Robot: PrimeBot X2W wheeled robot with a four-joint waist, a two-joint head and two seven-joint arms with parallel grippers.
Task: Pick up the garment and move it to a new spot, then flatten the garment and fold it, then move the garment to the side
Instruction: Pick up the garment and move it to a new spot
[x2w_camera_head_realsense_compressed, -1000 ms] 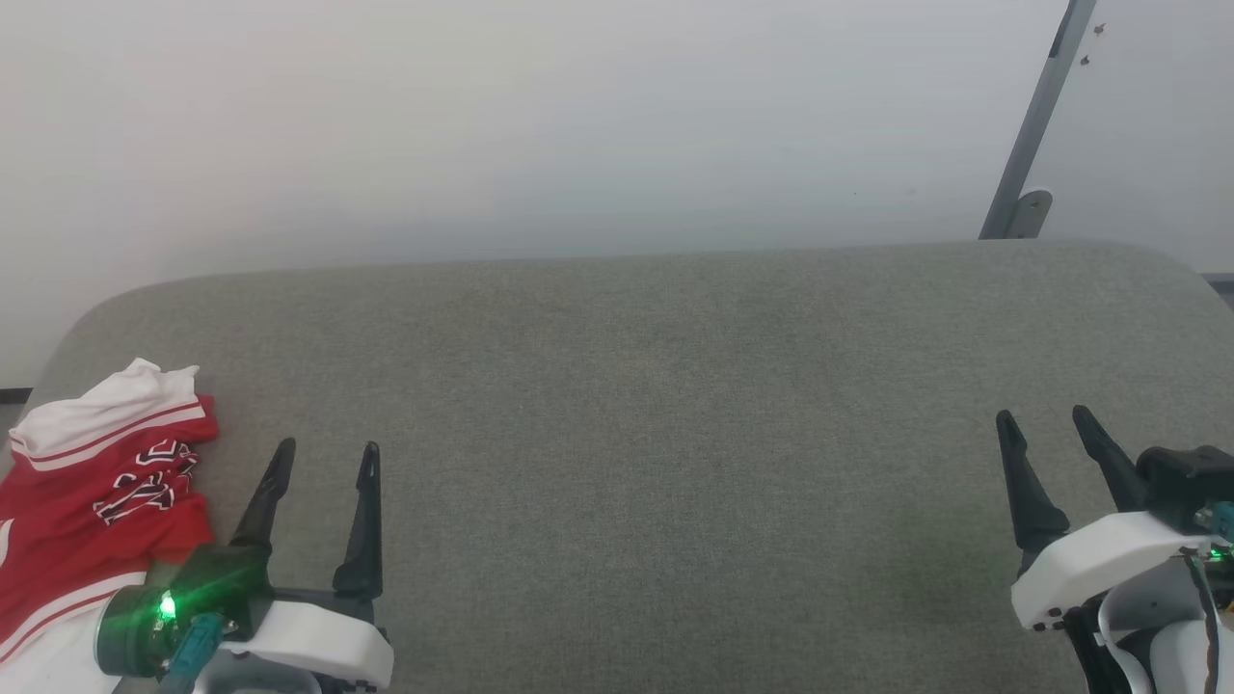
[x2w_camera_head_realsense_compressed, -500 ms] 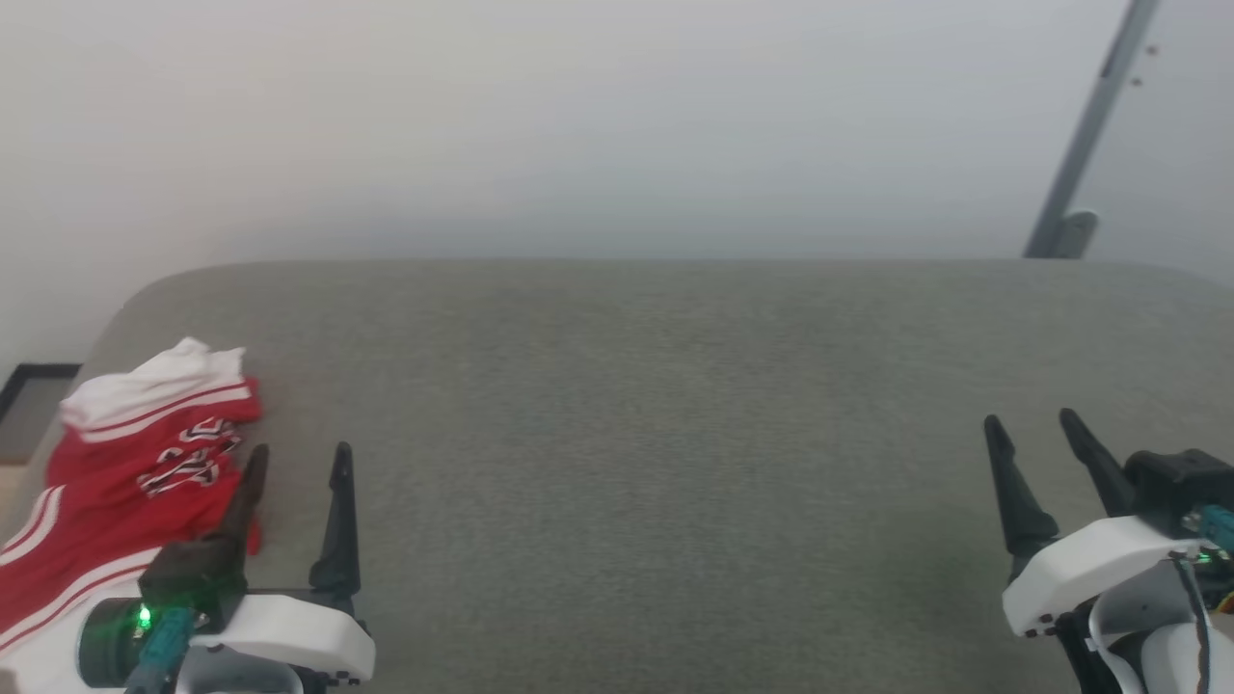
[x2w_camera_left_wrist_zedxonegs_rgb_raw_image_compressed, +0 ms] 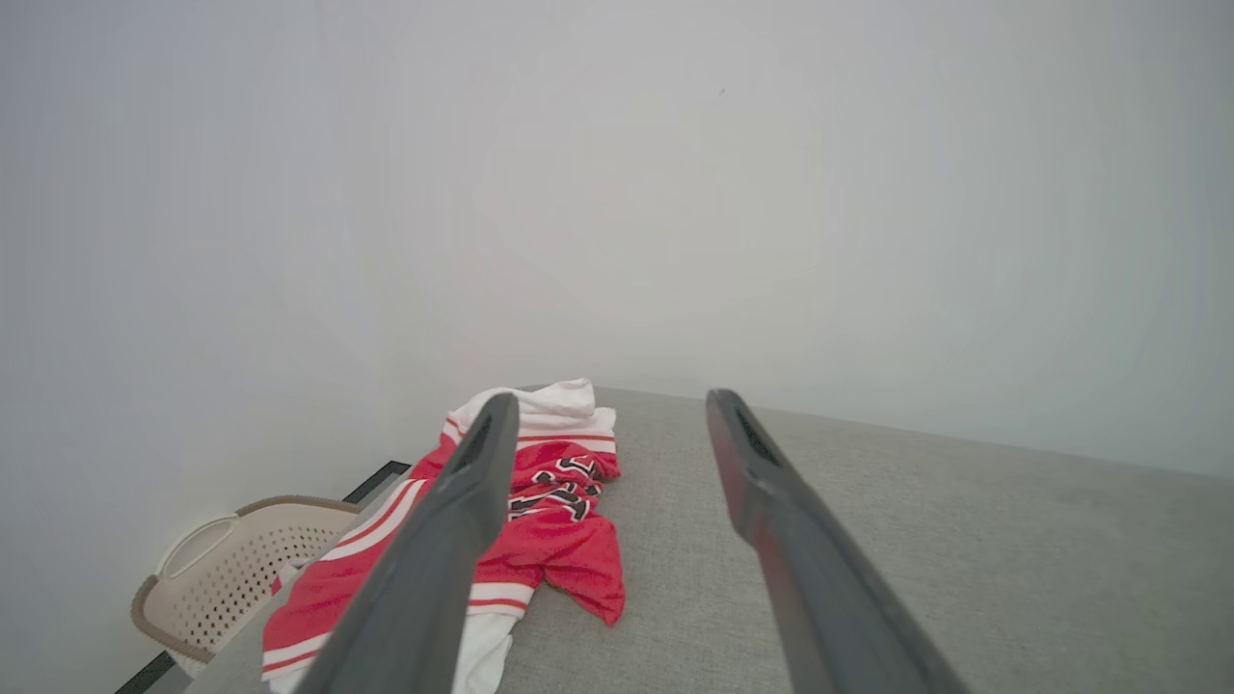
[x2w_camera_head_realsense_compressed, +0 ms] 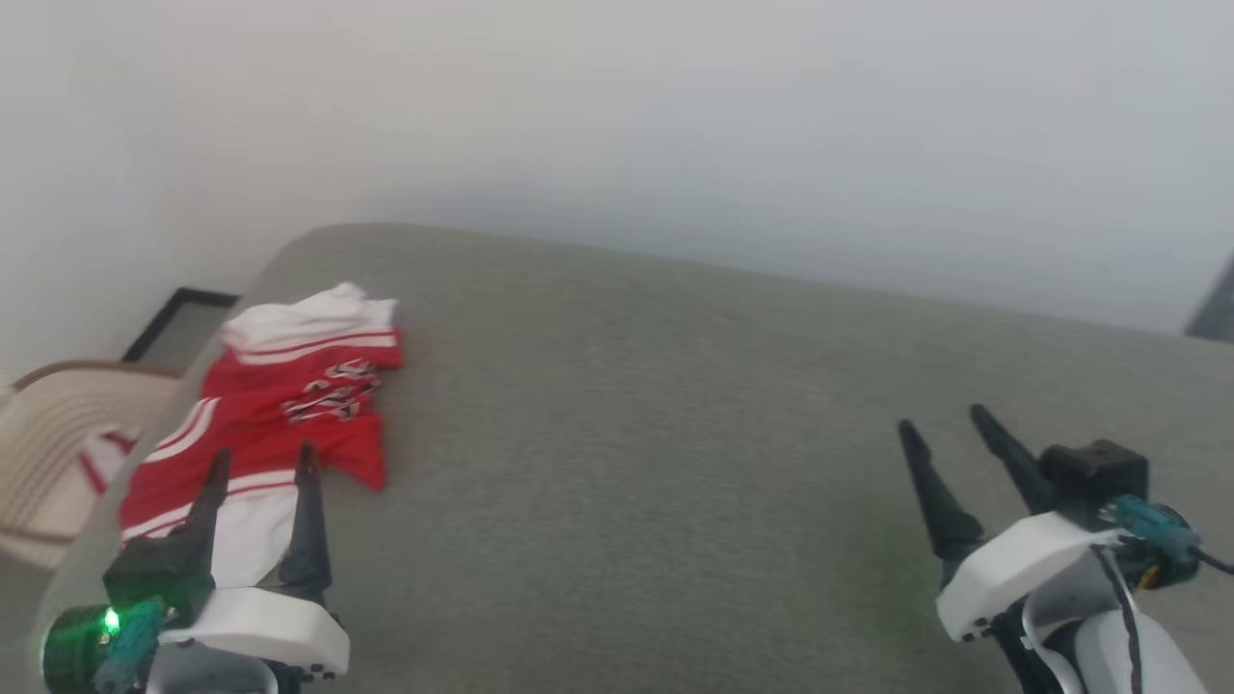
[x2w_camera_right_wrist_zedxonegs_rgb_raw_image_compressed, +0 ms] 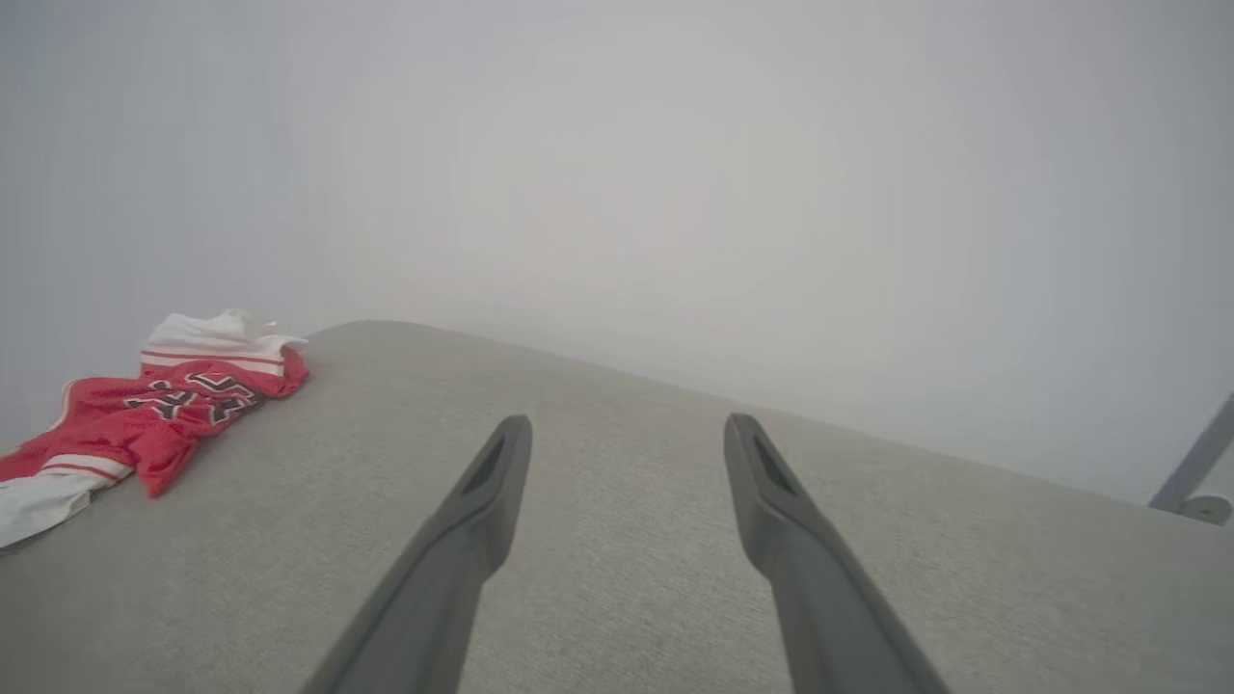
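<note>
Red jersey (x2w_camera_head_realsense_compressed: 289, 424) lies crumpled just beyond your left gripper (x2w_camera_head_realsense_compressed: 265, 451), fingers spread and empty. Advance, straddle a raised fold, then close. Right gripper (x2w_camera_head_realsense_compressed: 940, 418) hangs spread, empty.

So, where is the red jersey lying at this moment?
In the head view the jersey lies at the left end of the grey surface, just ahead of the left gripper.

Left hand (x2w_camera_head_realsense_compressed: 265, 451) nearer the garment (x2w_camera_head_realsense_compressed: 280, 429)

Apparently spread: left pincer (x2w_camera_head_realsense_compressed: 266, 450), right pincer (x2w_camera_head_realsense_compressed: 940, 417).
</note>
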